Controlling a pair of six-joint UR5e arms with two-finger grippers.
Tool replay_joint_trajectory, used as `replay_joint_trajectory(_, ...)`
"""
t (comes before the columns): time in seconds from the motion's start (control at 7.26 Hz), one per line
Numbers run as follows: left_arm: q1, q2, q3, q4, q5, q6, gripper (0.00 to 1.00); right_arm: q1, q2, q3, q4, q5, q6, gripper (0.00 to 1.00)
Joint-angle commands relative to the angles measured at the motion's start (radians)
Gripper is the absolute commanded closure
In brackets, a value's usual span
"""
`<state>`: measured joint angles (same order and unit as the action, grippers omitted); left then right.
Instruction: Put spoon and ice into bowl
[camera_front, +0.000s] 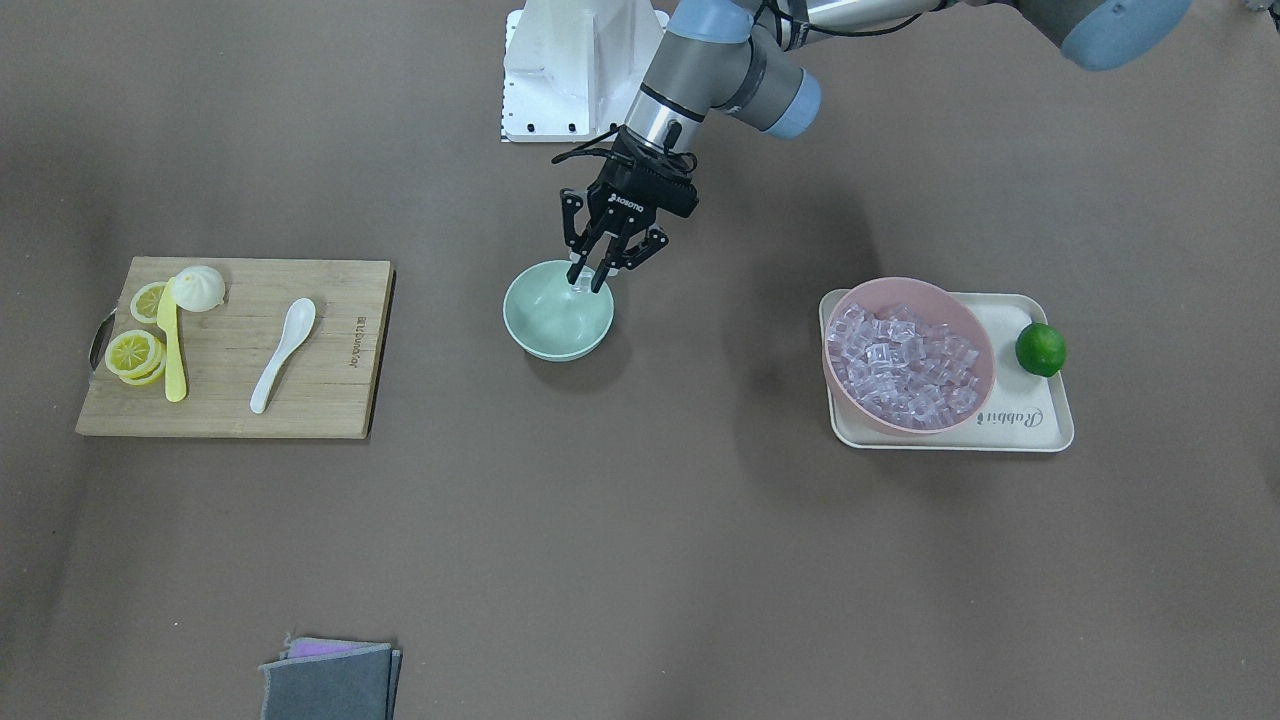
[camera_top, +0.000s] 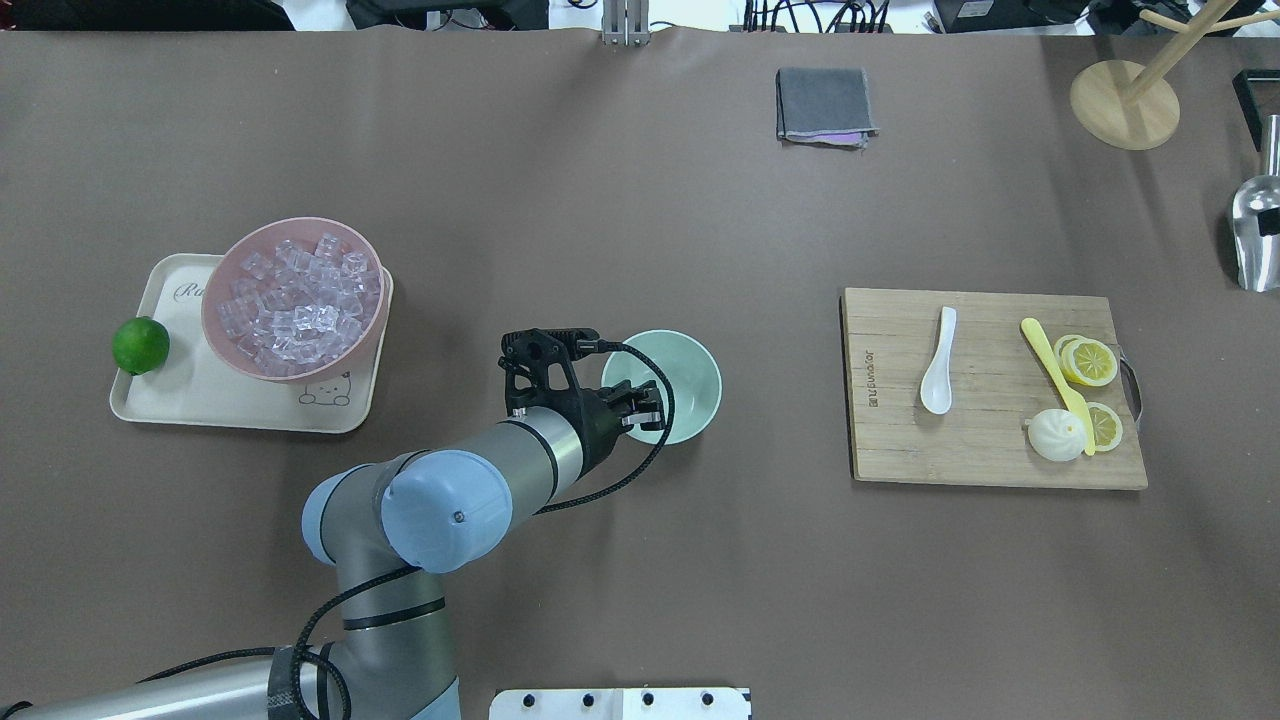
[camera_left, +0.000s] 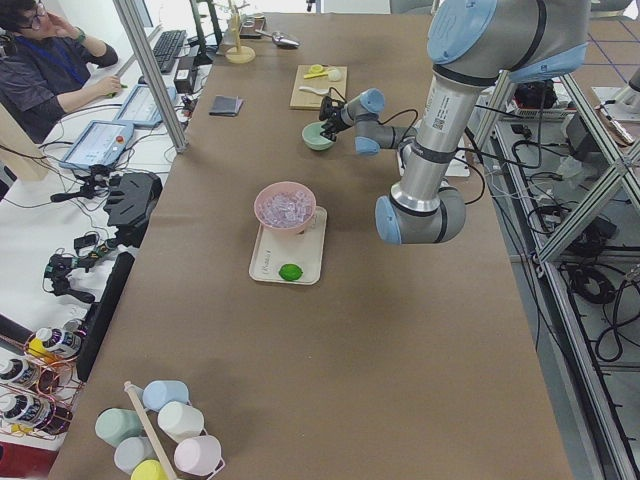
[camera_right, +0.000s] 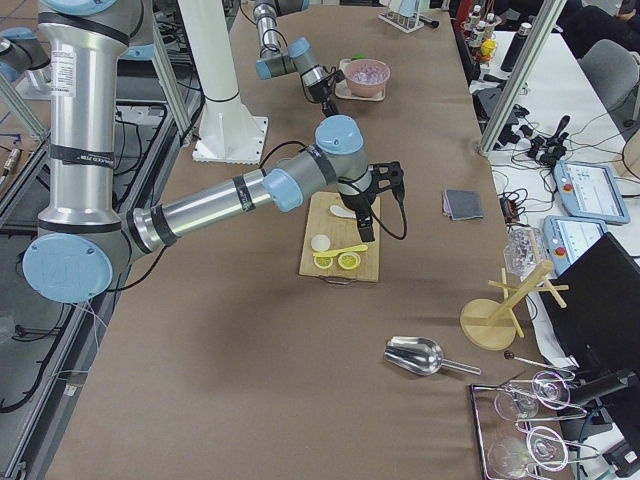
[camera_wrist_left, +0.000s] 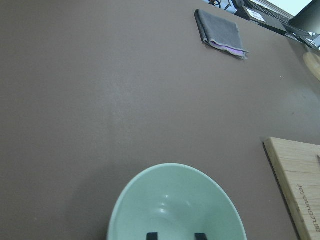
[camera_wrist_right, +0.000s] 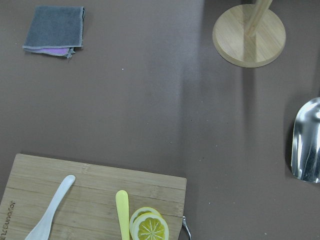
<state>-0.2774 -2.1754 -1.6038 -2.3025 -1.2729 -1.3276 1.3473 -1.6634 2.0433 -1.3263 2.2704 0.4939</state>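
Note:
The mint-green bowl stands mid-table and also shows in the overhead view and the left wrist view. My left gripper points down into its far side, fingers drawn close around a small clear ice cube. Its fingertips show just at the wrist view's bottom edge. The white spoon lies on the wooden cutting board and shows in the right wrist view. My right gripper hangs off to the side of that board. It is wide open.
A pink bowl full of ice cubes sits on a cream tray with a lime. A yellow knife, lemon slices and a white bun share the board. A folded grey cloth lies at the operators' edge.

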Motion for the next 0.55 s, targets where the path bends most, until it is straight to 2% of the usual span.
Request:
replay_joint_trajectory(0.0,0.003,-0.010,0.012,-0.005,0.003,-0.001,0.80,-0.002,-0.001,0.000,0.003,0.000,0.000,0.00)
replay_joint_trajectory(0.14,0.003,-0.018,0.010,-0.012,0.003,-0.002,0.18,-0.003,-0.001,0.000,0.003,-0.002,0.000,0.00)
replay_joint_trajectory(0.28,0.003,-0.014,0.012,-0.006,0.021,0.002,0.02,-0.007,-0.001,0.000,0.004,0.000,0.002,0.00)
replay_joint_trajectory(0.41,0.003,-0.014,-0.008,0.000,0.059,0.011,0.02,-0.011,-0.001,0.000,0.003,0.000,0.009,0.00)
